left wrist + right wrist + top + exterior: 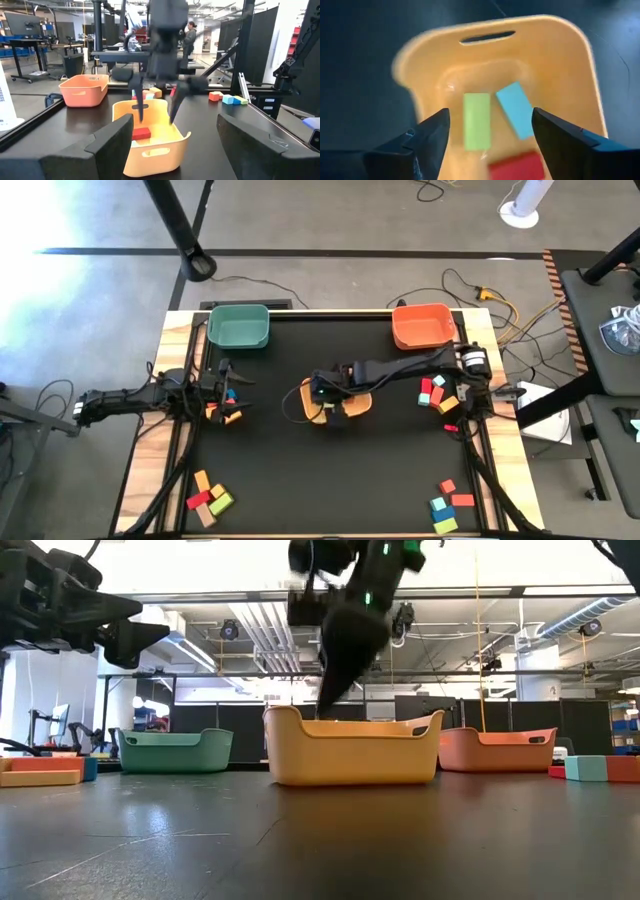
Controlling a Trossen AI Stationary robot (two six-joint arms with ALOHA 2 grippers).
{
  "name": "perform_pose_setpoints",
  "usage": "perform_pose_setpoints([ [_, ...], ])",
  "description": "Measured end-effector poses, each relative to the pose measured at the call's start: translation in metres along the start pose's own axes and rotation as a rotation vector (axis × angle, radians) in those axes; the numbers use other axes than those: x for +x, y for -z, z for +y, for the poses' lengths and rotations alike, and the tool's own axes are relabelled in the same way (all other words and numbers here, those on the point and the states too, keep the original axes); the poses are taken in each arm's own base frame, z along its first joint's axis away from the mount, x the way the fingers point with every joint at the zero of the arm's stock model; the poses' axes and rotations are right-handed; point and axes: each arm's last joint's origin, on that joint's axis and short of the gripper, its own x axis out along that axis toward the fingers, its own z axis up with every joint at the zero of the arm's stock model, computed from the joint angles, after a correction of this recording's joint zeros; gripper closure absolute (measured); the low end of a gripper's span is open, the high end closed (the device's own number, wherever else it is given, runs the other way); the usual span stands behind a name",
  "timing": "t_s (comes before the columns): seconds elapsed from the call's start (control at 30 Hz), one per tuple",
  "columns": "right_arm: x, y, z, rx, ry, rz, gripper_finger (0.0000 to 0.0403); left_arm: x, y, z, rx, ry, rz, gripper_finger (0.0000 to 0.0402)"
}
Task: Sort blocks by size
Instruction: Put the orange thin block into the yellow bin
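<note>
Blocks, green (477, 121), blue (516, 110) and red (516, 165), lie inside the yellow bin (580, 60), probably just released beneath the right gripper (490, 137), whose fingers are spread and empty.

Right tool (318, 392) hid most of the yellow bin (305, 412) from above. Red block (517, 166) was cut off by the frame edge; green block (477, 121) blurred.

3 blocks (477, 120) in mid bin (560, 60); R hand (487, 135) above
</note>
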Motion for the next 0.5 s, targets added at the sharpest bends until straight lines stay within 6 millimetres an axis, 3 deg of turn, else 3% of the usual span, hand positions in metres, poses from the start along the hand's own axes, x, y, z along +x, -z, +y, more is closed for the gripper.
perform_pose_setpoints([
  [0.1,-0.016,0.004,0.014,0.091,-0.020,0.044,0.0125,0.000,0.000,0.000,0.000,0.000,0.000,0.0128],
  [0.2,-0.023,0.015,0.041,0.196,-0.059,0.158,0.0126,0.000,0.000,0.000,0.000,0.000,0.001,0.0128],
  [0.5,-0.039,0.053,0.162,0.397,-0.194,0.381,0.0146,0.000,0.000,0.000,0.000,0.000,0.001,0.0128],
])
